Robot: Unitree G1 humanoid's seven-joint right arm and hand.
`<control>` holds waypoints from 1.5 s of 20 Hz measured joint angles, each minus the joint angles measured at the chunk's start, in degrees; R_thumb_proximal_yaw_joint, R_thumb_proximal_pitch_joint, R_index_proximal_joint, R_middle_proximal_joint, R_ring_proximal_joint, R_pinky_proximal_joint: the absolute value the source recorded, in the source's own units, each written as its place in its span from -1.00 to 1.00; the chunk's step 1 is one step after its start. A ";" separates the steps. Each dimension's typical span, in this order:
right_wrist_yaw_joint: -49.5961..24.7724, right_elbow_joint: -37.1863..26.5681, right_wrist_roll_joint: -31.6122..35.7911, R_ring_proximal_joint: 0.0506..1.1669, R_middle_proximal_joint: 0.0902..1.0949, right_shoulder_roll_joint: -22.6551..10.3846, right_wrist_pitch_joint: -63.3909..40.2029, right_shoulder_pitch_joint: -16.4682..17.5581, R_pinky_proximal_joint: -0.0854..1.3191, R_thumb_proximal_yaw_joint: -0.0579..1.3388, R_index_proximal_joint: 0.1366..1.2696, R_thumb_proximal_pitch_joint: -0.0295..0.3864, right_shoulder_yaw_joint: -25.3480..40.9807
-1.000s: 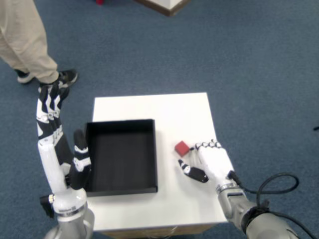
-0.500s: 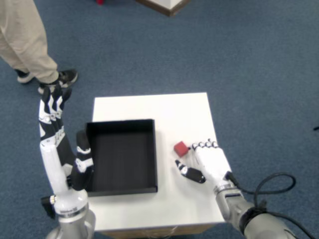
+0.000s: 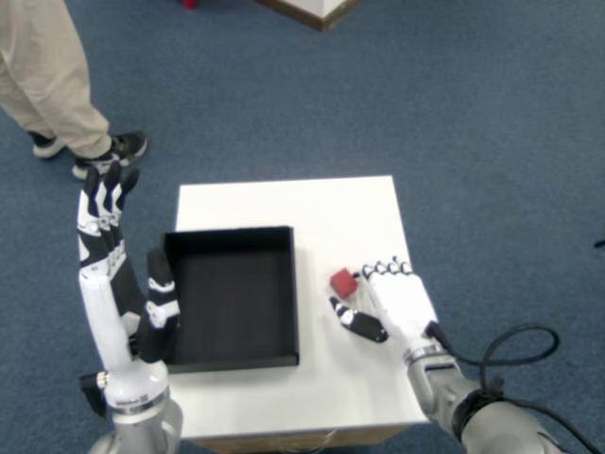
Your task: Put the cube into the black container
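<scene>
A small red cube [image 3: 344, 282] rests on the white table [image 3: 326, 213], a little right of the black container [image 3: 230, 295]. My right hand [image 3: 392, 301] lies just right of the cube, fingers spread and curled toward it, the fingertips near its right side. The thumb [image 3: 357, 322] points left below the cube. Nothing is held and the hand is open. The container is a shallow black tray with nothing inside. My left hand [image 3: 118, 274] stands raised and open beside the container's left wall.
A person's legs and shoes [image 3: 57, 104] stand on the blue carpet at the upper left. A wooden furniture corner [image 3: 317, 9] shows at the top. A black cable [image 3: 515, 350] loops by my right forearm.
My right hand has crept up and left toward the cube, its fingertips closing the gap. The cube and container have not moved. The left hand shifted slightly.
</scene>
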 measured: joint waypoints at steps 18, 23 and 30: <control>-2.04 -0.46 -2.13 -0.56 -0.45 0.00 1.73 0.18 -0.67 -0.57 -0.26 -0.23 1.83; -3.20 -0.40 -2.19 -0.52 -0.39 0.00 1.73 1.15 -0.65 -0.54 -0.09 -0.15 1.88; -6.33 -0.37 -2.25 -0.48 -0.34 0.05 1.69 1.48 -0.63 -0.36 -0.02 0.12 2.00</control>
